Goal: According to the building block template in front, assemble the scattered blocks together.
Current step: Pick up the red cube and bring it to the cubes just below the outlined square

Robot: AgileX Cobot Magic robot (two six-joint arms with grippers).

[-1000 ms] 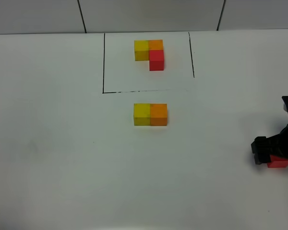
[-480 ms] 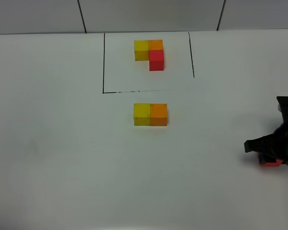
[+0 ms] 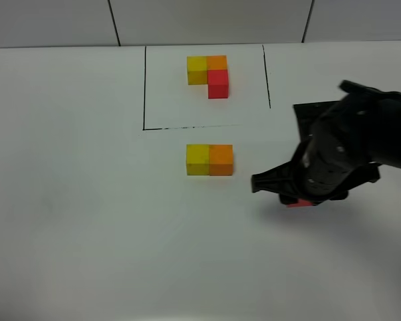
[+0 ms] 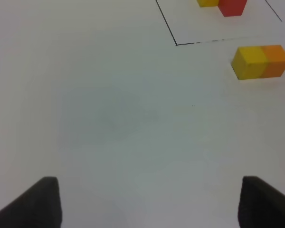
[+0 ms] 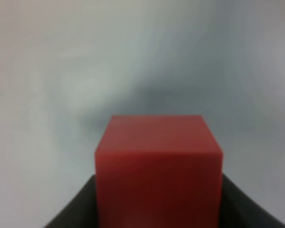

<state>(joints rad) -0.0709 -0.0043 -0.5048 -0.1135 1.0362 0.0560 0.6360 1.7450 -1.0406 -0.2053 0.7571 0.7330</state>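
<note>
The building block template is a yellow, orange and red L of cubes inside a black drawn outline at the back. Just in front of the outline, a yellow cube and an orange cube sit touching side by side. My right gripper hovers to the right of that pair, shut on the red cube. The right wrist view is filled by this red cube, with a dark finger on either side. My left gripper is open over bare table, well short of the yellow cube and the orange cube.
The white table carries nothing else. A grey panelled wall runs along its far edge. The bulky black right arm reaches in from the right, over the table beside the outline's right line.
The right gripper has closed on the red cube at the table's right edge, lifted it and carried it leftwards toward the yellow and orange pair. The left gripper has not moved.
</note>
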